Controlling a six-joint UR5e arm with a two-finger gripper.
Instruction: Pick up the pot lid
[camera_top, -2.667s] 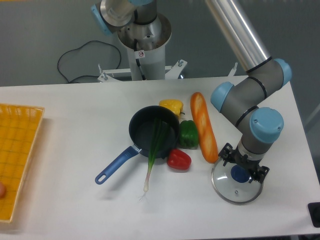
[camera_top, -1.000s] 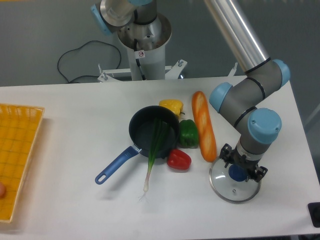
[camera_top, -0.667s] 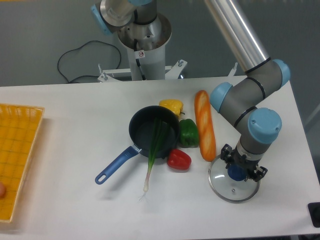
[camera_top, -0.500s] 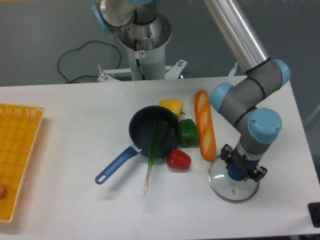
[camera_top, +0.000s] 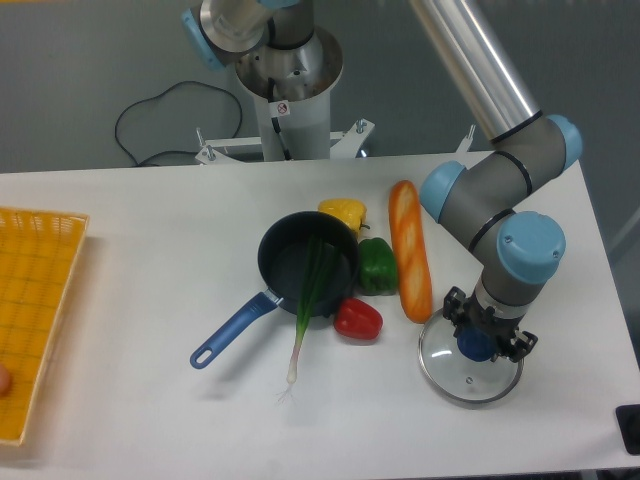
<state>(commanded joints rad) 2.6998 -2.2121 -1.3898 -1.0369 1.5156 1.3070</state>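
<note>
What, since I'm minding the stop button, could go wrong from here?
The fingertips of the gripper are down around the blue knob, but this view doesn't show how firmly they hold it, if at all; the glass lid might slip or tilt on lifting.

The lid's rim lies close to the near end of the long orange loaf, so a sideways move toward the frying pan could knock the loaf.

Near the pot lid, a black gripper meets a silver-grey wrist; farther from the lid, the silver-grey arm has round blue caps and dark joint rings.
</note>
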